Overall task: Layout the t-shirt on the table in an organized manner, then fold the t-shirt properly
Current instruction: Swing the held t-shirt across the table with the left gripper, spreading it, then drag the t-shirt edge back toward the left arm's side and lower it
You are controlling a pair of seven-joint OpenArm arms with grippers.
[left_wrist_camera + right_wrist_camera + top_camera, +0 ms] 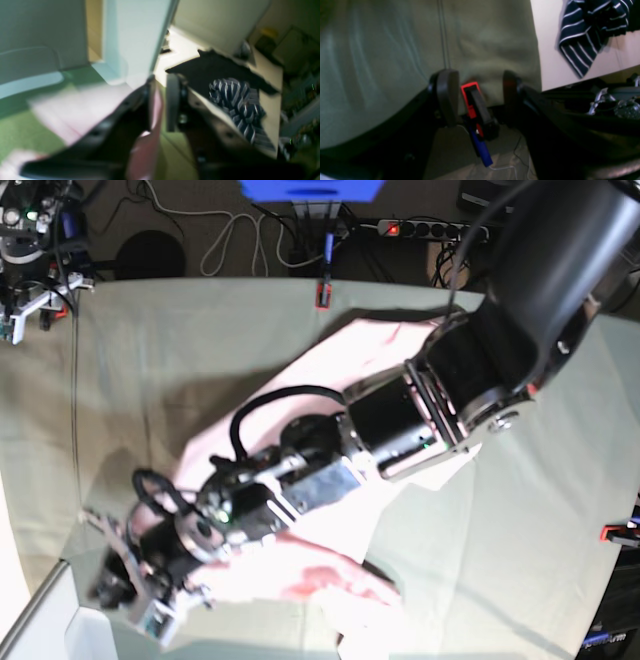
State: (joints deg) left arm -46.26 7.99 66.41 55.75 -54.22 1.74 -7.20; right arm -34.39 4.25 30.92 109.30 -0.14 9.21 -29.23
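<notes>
The pale pink t-shirt [330, 365] lies crumpled in a diagonal band across the grey-green table [150, 350]. My left arm reaches over it from the upper right. The left gripper [140, 605] hangs past the shirt's lower left end, near the table's front corner. In the left wrist view the left gripper [161, 105] has its jaws parted, and a strip of pink t-shirt [75, 107] runs up along the left finger [147, 105]. The right gripper [478, 97] stands open and empty over the table [382, 50] edge.
A red clamp [470, 97] with a blue handle grips the table edge behind the right gripper. A dark striped cloth [582, 37] lies on a white surface beside the table. More red clamps [322, 295] sit at the right edge and the far edge, with cables and a power strip [420, 227] beyond.
</notes>
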